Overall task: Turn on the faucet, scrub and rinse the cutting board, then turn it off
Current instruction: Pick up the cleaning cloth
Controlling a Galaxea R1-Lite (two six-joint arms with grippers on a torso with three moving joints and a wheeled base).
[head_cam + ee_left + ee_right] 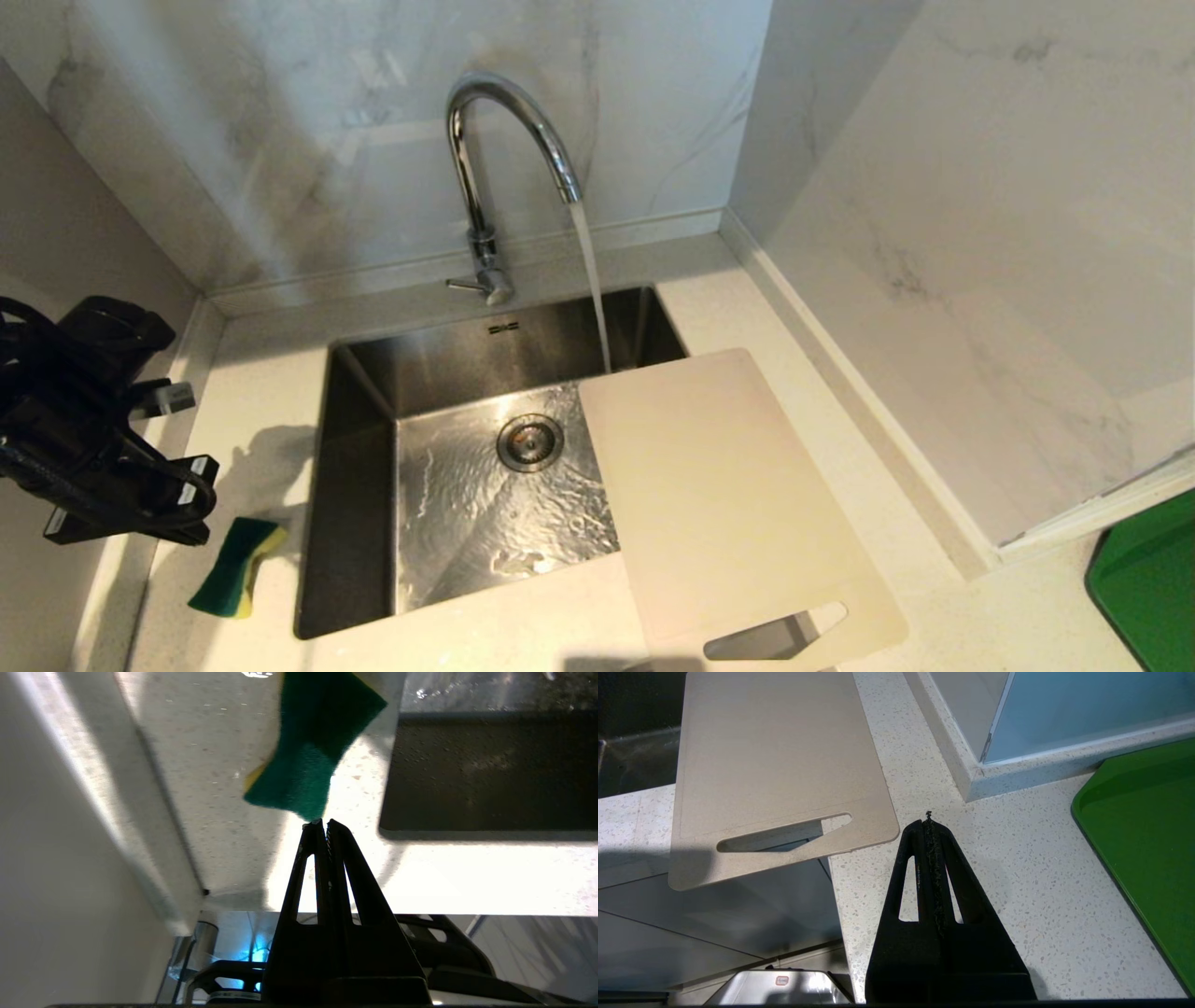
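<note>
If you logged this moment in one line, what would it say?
faucet: running | board: dry, over sink edge | sponge: on counter | left gripper: shut, above sponge | right gripper: shut, idle

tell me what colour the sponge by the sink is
Green scouring top on a yellow base: the sponge lies on the counter left of the sink. The head view shows both layers best.

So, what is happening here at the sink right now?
Water runs from the faucet into the sink. The cutting board lies across the sink's right edge, untouched. The left hand, shut and empty, is above the counter near the green sponge. The right hand, shut, is over the counter near the board's handle slot.
</note>
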